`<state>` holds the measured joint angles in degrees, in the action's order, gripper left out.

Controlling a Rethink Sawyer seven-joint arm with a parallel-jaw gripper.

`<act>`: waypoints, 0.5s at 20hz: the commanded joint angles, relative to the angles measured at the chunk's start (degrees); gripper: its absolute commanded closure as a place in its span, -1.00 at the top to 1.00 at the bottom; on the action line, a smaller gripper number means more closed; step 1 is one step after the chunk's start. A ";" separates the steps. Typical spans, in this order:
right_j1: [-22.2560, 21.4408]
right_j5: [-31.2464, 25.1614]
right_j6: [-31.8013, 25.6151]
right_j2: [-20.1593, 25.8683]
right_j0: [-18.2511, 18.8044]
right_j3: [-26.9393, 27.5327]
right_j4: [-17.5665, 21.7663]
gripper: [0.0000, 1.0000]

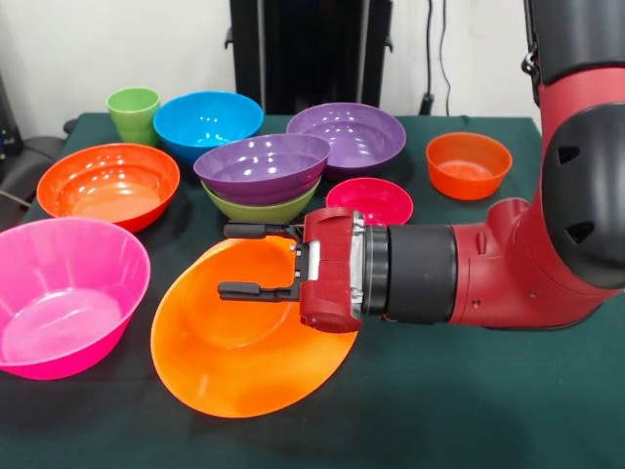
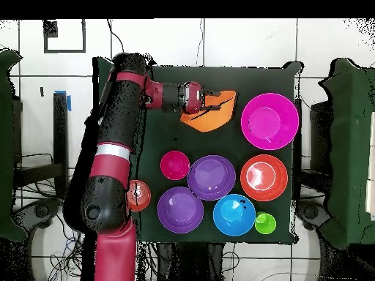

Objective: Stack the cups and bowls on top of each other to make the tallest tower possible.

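From the front, the gripper (image 1: pixel 256 260) lies level with fingers spread, gripping the tilted large orange bowl (image 1: pixel 244 347) by its rim; the tower (image 1: pixel 262 176) stands just behind, the pink bowl (image 1: pixel 61 293) beside. Overhead, the gripper (image 2: pixel 213 101) overlaps that orange bowl (image 2: pixel 212 115); the lime-green cup (image 2: pixel 265 223) sits well apart at a corner of the table (image 2: pixel 165 82).

bowls: glossy smooth plastic, e.g. large orange bowl (image 1: pixel 244 342) behind the fingers (image 1: pixel 249 289), purple bowl (image 1: pixel 262 166) beyond them | cup (image 1: pixel 134 112): smooth plastic, duller sheen | tablecloth (image 1: pixel 488 410): matt dark green cloth | gripper (image 1: pixel 234 260): matt black fingers, glossy red housing
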<state>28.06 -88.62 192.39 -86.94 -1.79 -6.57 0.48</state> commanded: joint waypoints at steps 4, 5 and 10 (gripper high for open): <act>15.34 9.49 19.66 6.66 0.51 11.10 -16.98 1.00; 15.33 9.53 19.85 6.52 0.56 11.07 -17.30 1.00; 15.27 9.41 21.53 5.25 0.95 11.01 -19.26 1.00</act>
<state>28.10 -88.66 192.39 -88.56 -1.72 -5.92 -1.60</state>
